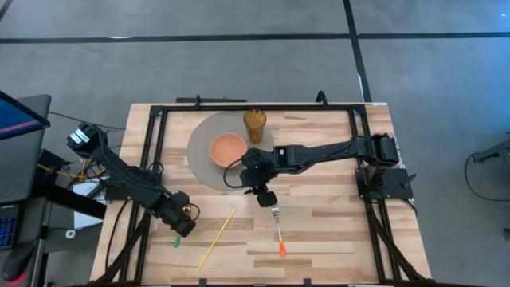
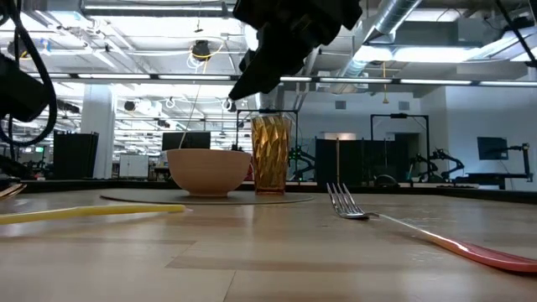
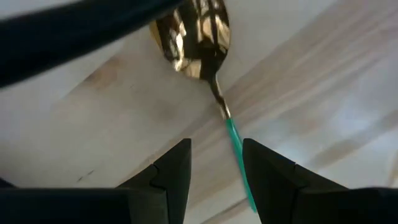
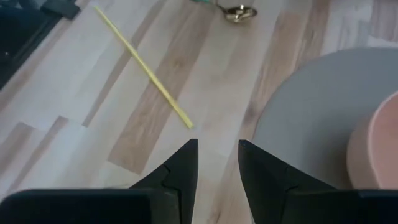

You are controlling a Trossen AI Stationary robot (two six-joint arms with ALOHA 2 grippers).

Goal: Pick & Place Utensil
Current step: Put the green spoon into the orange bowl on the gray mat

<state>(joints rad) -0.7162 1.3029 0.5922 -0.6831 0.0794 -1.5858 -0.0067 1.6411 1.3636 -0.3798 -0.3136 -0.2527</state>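
Note:
A spoon with a gold bowl and a thin green handle lies flat on the wooden table, left of centre; its handle end shows in the high view. My left gripper is low over it, open, one finger on each side of the handle. A fork with an orange handle and a yellow chopstick lie on the table. My right gripper hangs open above the table, between the grey mat and the fork's tines.
A peach bowl and a ribbed amber cup stand on a round grey mat at the table's far middle. A black frame borders the table. Bare wood lies to the right of the fork.

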